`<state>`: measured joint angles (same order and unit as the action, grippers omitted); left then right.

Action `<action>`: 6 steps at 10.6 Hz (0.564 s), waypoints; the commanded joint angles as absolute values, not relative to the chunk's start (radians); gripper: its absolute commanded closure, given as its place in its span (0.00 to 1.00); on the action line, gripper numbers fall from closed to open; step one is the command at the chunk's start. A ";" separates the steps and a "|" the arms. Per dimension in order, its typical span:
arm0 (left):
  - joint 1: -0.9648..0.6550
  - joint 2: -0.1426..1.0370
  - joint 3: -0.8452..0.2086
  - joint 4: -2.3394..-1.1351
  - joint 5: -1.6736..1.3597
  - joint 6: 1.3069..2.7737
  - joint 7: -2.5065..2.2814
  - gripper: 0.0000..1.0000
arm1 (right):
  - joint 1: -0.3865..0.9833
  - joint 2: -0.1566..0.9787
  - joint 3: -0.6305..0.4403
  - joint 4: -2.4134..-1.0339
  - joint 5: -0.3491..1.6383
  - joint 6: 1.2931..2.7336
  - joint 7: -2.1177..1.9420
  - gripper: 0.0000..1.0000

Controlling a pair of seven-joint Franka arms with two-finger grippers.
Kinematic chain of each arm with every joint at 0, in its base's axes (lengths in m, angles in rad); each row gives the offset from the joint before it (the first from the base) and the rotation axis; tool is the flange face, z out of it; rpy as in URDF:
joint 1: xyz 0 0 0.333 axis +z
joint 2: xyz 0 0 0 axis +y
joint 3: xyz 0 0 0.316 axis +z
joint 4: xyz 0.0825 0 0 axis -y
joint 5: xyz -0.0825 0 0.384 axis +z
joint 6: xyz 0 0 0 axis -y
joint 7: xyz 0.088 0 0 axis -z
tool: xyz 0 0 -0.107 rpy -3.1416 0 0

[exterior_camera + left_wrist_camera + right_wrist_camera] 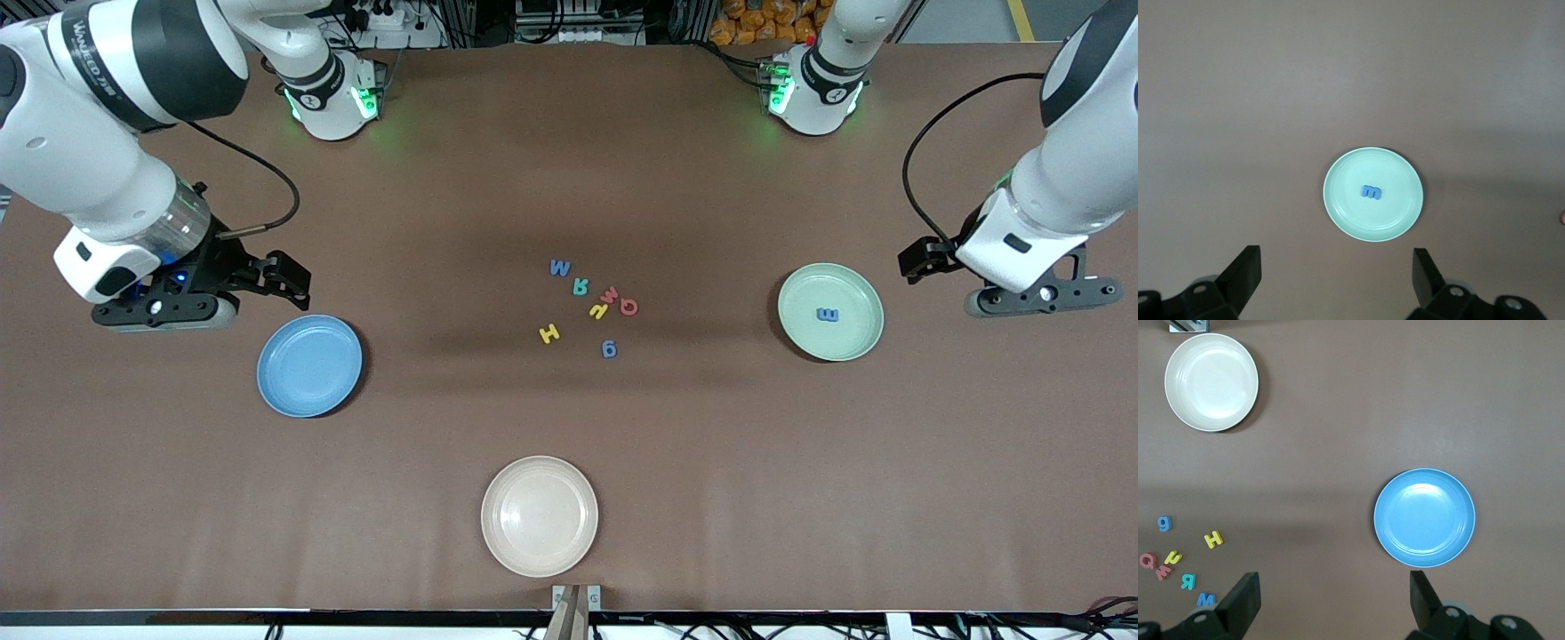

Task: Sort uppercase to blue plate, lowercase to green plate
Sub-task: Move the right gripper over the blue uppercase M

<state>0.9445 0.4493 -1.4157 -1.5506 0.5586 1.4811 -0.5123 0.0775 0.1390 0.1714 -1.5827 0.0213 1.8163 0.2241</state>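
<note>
Left gripper hovering wide apart over bare table just past the green plate at the left arm's end; empty. Right gripper likewise spread and empty, up beside the blue plate at the right arm's end. Both arms raised, wrists pointing down.

One letter sorted: blue m lying in the green plate. Blue plate bare.

Seven letters clustered mid-table between the plates: blue M farthest from the front camera, teal R, red m, red Q, yellow h, yellow H, blue g nearest.

Between picks, by the look of it. Next: a reach to the cluster, probably for an outlying letter such as H or g. Care needed around red m, Q and h, packed close enough that fingers could nudge a neighbour.
</note>
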 commanded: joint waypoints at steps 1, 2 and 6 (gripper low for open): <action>0.782 0.309 -1.192 -1.508 0.421 1.454 -0.474 0.00 | 0.066 0.137 0.179 -1.563 0.015 1.813 0.219 0.00; 0.690 0.263 -1.055 -1.499 0.343 1.457 -0.454 0.00 | 0.066 0.137 0.179 -1.563 0.012 1.812 0.221 0.00; 0.390 0.158 -0.677 -1.505 0.212 1.489 -0.364 0.00 | 0.060 0.133 0.179 -1.563 0.012 1.807 0.221 0.00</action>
